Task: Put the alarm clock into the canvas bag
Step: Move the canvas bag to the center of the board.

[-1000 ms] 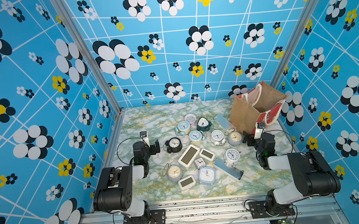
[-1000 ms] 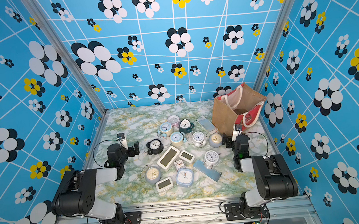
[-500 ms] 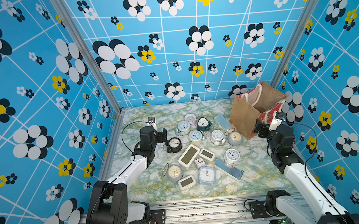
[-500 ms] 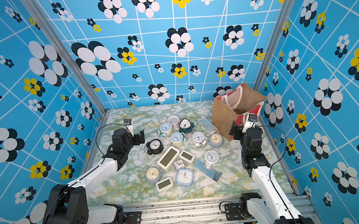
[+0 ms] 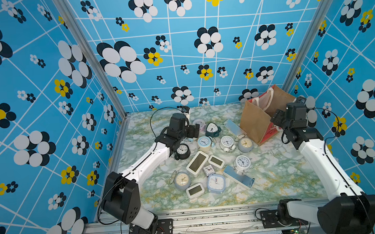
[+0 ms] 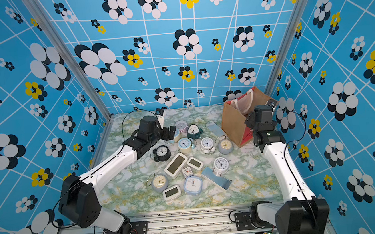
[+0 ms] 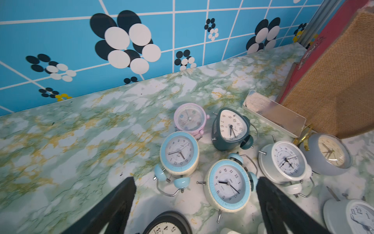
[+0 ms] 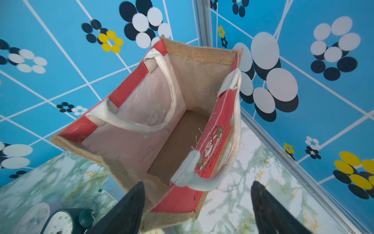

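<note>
The canvas bag [image 5: 255,121] [image 6: 233,124] stands open at the back right, tan burlap with red side panels and white handles. Its inside [image 8: 178,139] looks empty. My right gripper [image 8: 197,185] [image 5: 277,116] hovers open over the bag's near red panel and lower handle, touching nothing. Several alarm clocks lie in the middle. My left gripper [image 7: 195,180] [image 5: 193,129] is open and empty above a cream twin-bell clock with a blue rim [image 7: 227,185] [image 5: 204,142]. A black round clock [image 7: 168,224] [image 5: 182,150] lies just under that wrist.
Pink [image 7: 190,118], dark teal [image 7: 230,127], white [image 7: 285,162] and grey [image 7: 327,154] clocks crowd toward the bag. White digital clocks [image 5: 197,163] and a mirror-faced bar [image 5: 238,176] lie nearer the front. Another bar [image 7: 273,113] lies against the bag. Patterned walls close in on three sides.
Both arms have unfolded from the front of the table and reached toward the back. The left gripper came over the clock cluster, the right one rose to the bag's mouth.
</note>
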